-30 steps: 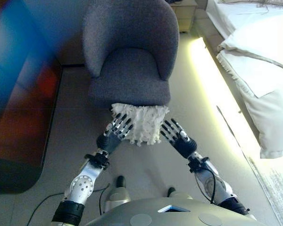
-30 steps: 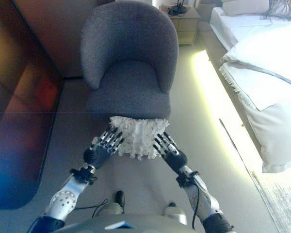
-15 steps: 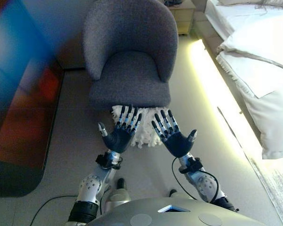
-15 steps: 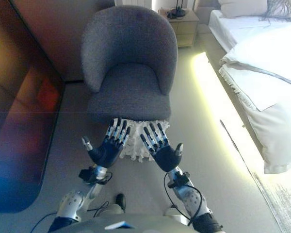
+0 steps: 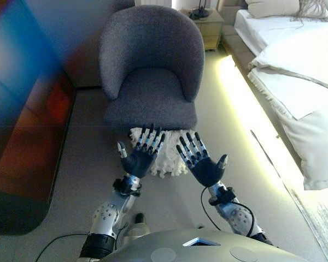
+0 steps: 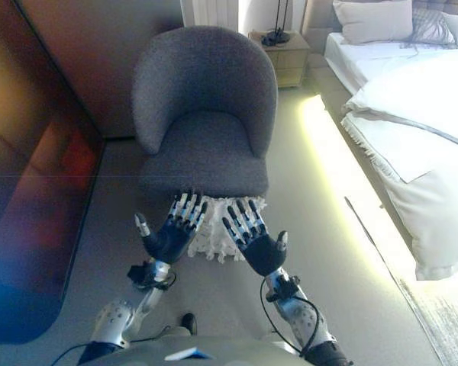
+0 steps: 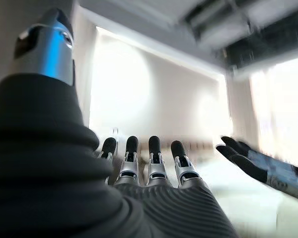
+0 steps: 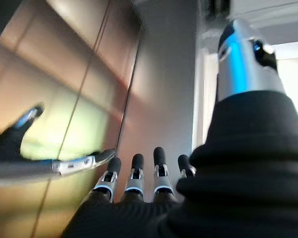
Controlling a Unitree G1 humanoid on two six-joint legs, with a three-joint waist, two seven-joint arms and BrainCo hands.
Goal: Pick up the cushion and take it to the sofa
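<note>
- The cushion (image 5: 159, 155) lies on the floor (image 5: 87, 164) just in front of the grey armchair (image 5: 151, 71), its far edge at the foot of the seat; it is white, soft and shaggy, with a ragged, tufted outline.
- The left hand (image 5: 139, 156) and the right hand (image 5: 201, 161) are held palm-up above the near edge of the cushion, fingers spread and straight; neither holds anything. Both wrist views show only spread fingers with nothing between them.
- The armchair is a rounded tub shape in coarse woven fabric, with a curved back and a thick padded seat. It is the only seat in view, so I judge it to be the "sofa".
- Risk: the cushion is limp and fluffy, so open palms could slide under only the loose pile and let it sag or slip out on the lift.
- Risk: the hands sit apart near the cushion's two sides; a wide hold may let the middle droop and drag on the floor.
- Risk: the seat front overhangs the cushion's far edge, and a lift straight up could catch there.
</note>
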